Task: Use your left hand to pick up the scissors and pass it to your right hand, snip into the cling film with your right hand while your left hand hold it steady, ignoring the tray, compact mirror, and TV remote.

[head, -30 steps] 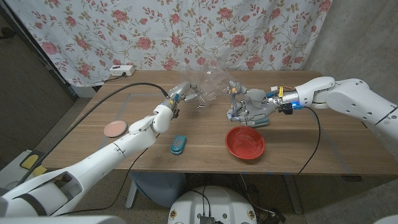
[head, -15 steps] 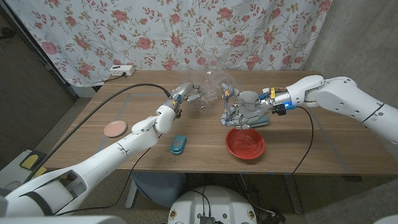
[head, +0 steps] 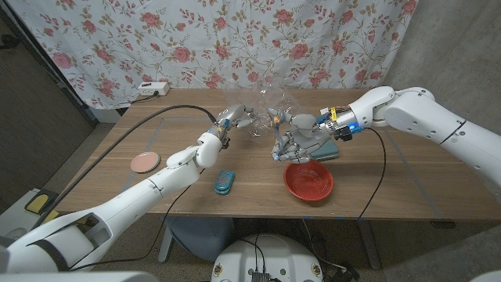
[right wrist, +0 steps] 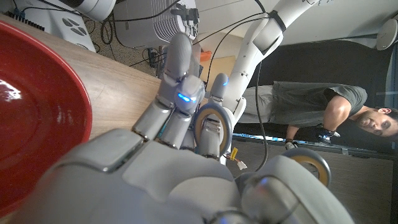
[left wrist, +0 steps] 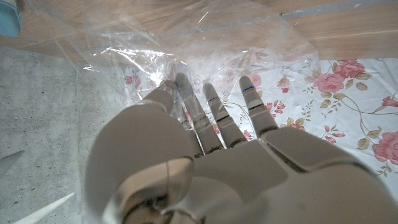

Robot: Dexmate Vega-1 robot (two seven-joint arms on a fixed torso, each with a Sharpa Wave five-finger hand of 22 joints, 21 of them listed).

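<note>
The left hand (head: 232,119) is raised above the far middle of the worktop (head: 376,184), its fingers closed on a crumpled sheet of clear cling film (head: 262,110) that hangs in the air between the two hands. In the left wrist view the fingers (left wrist: 214,112) press into the film (left wrist: 143,56), which spreads out ahead of them.

The right hand (head: 296,137) reaches in from the other side and holds the scissors (head: 275,119), with their tip up at the near edge of the film. In the right wrist view the fingers (right wrist: 180,93) pass through the grey handle loops (right wrist: 211,124), so the hand is clamped on the scissors; how far the blades stand apart cannot be told.

A red bowl (head: 308,179) sits on the worktop just below the right hand. A blue remote (head: 225,182) lies near the front edge, and a pink round mirror (head: 145,162) lies well to the left. A teal tray (head: 333,149) lies partly hidden behind the right hand.
</note>
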